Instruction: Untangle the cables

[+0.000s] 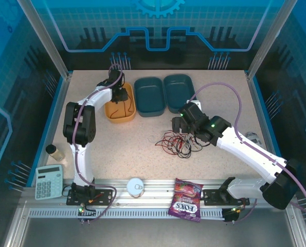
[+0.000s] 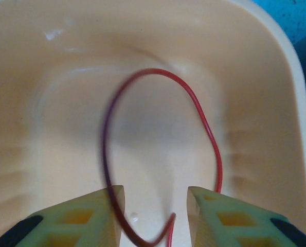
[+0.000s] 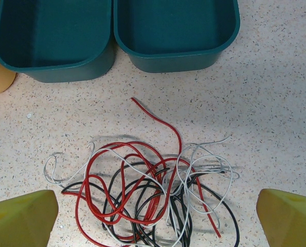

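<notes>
We see our left claw [image 2: 155, 213] parted over the yellow bin [image 2: 276, 77], red cable [image 2: 210, 135] looping loose between its fingers, right claw [image 3: 157, 211] wide open, empty, above tangled cables [image 3: 137, 180] on the table [image 3: 276, 103]

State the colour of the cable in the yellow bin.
The cable is red, clearest in the left wrist view.

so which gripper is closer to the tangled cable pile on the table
Right. The right gripper hovers high above the cable pile; the left gripper is off inside the orange bin with one red cable.
</notes>
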Available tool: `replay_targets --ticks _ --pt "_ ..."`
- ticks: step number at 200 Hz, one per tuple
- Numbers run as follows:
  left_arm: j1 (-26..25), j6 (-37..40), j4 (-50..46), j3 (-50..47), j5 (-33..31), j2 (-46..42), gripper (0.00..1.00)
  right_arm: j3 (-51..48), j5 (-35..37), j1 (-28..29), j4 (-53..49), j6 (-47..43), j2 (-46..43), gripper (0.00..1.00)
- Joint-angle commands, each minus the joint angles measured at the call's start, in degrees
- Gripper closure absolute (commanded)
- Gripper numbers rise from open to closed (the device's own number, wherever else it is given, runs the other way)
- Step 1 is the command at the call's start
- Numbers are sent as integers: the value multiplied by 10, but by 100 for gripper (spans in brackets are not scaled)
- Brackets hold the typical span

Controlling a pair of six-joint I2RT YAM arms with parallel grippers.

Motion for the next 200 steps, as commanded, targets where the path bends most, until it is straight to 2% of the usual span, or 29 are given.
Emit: replay_targets --ticks 1,29,72,86,129,158,173,200 --pt "4 -1 -21 3 -7 -32 54 13 3 -5 -2 -5 5 0" --pt "4 2 -20 -10 -11 -67 41 14 3 -5 -2 -5 12 0" --pt "4 5 -15 -42 -20 -140 15 8 -2 -6 4 -6 19 0" --pt "4 0 -12 -60 -17 -169 1 4 -2 -5 6 -5 20 0" --pt "2 -26 0 -140 17 -279 1 -7 -4 -7 8 -3 25 0" --pt "-16 -67 56 -249 64 -382 1 -10 -13 -13 3 1 37 0" --pt "-45 -83 98 -310 87 -432 1 -15 -16 -16 4 2 43 0" --pt "-134 -105 130 -389 77 -489 1 -36 -25 -25 15 11 47 0"
